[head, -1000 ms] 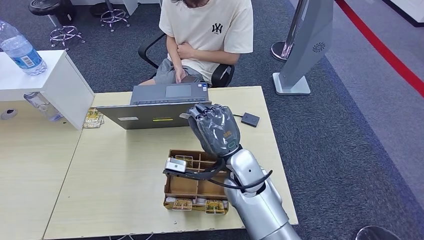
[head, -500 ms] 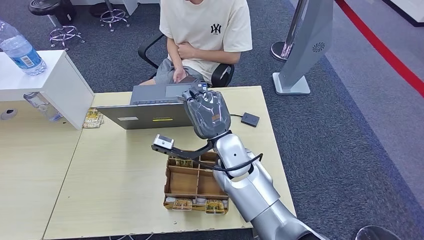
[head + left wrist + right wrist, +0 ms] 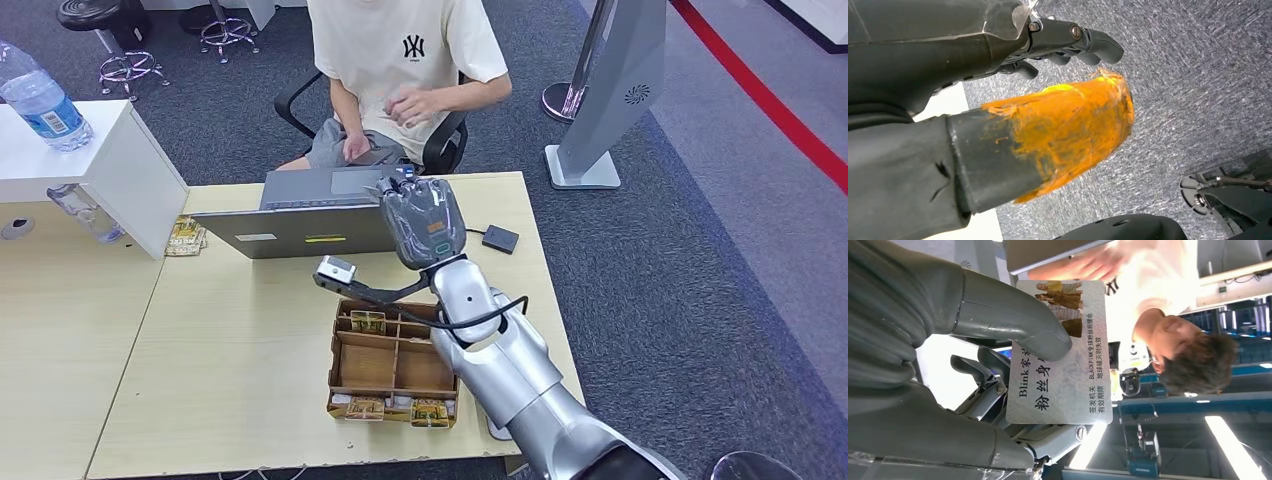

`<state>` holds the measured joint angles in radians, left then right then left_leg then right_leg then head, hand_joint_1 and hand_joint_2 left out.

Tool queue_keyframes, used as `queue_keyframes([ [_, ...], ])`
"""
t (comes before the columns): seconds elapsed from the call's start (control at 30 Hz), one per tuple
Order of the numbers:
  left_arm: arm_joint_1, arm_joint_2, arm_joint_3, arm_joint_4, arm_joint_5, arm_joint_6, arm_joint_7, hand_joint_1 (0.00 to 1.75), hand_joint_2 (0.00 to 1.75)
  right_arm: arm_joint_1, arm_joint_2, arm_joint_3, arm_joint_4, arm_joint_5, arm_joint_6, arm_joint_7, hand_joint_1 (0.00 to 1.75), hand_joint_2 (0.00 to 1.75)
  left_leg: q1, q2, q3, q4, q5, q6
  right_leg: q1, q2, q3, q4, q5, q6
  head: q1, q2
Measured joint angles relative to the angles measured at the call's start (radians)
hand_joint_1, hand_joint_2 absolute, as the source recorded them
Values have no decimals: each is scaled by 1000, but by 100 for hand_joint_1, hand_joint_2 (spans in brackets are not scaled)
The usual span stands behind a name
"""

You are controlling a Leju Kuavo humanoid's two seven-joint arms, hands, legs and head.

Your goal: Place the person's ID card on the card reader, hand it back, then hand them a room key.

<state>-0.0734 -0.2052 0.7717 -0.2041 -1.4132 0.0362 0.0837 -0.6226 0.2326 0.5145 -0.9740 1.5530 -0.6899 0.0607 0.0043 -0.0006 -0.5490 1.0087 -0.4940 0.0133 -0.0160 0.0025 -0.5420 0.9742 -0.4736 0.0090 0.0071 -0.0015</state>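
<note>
Holding up: right hand (image 3: 424, 222) has stayed raised over the counter (image 3: 240, 350) over the last second and now hangs above the far edge, just behind the laptop (image 3: 310, 215).
Grip: ID card (image 3: 1060, 352) pinched flat between thumb and fingers (image 3: 1013, 325), printed face toward the wrist camera.
Card position: up in the air with the hand, between the laptop and the person (image 3: 400, 70), well apart from the card reader (image 3: 500, 239).
Person: a second ago one hand lay against the stomach; now that hand (image 3: 415, 103) is up at chest height and loose, apparently readying to receive.
Meaning: judged from this, the hand-back step is under way; the room key is not yet handed over.
Left hand: left hand (image 3: 1068, 42) hangs low over carpet, fingers curled in, nothing between them.
Surface: pale wood counter carries a brown divided box (image 3: 392, 362) near the front edge, holding small packets, perhaps the keys.
Reader: small dark pad with a cable, lying to the right of the laptop.
Room: grey carpet (image 3: 680, 280), a red floor stripe, a silver kiosk stand (image 3: 610, 90), a water bottle (image 3: 40, 100) on a white shelf unit.
</note>
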Motion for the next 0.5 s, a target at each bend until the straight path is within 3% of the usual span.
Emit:
queue_keyframes([
  [0.17, -3, -8, -62, 1, -107, -44, 12, 0, 0, -8, -8, 17, 12, -1, 0, -6, 175, 175, 0, 0, 0, 0, 0, 0, 0, 0, 0, 0, 0, 0, 0, 0],
  [0.33, -52, -72, -178, 3, -125, -72, 102, 0, 0, -33, 12, 63, 32, 0, -1, 28, 175, 175, -1, -1, 1, 1, 0, 0, 0, -1, 0, 0, 0, 0, 0, 0],
  [0.5, -246, -114, -195, 5, -53, -227, 223, 0, 0, -71, 41, 165, 63, 0, -1, 160, 175, 175, -1, -6, -6, 4, 8, -1, 0, -6, -10, 3, 7, -1, 1, 0],
])
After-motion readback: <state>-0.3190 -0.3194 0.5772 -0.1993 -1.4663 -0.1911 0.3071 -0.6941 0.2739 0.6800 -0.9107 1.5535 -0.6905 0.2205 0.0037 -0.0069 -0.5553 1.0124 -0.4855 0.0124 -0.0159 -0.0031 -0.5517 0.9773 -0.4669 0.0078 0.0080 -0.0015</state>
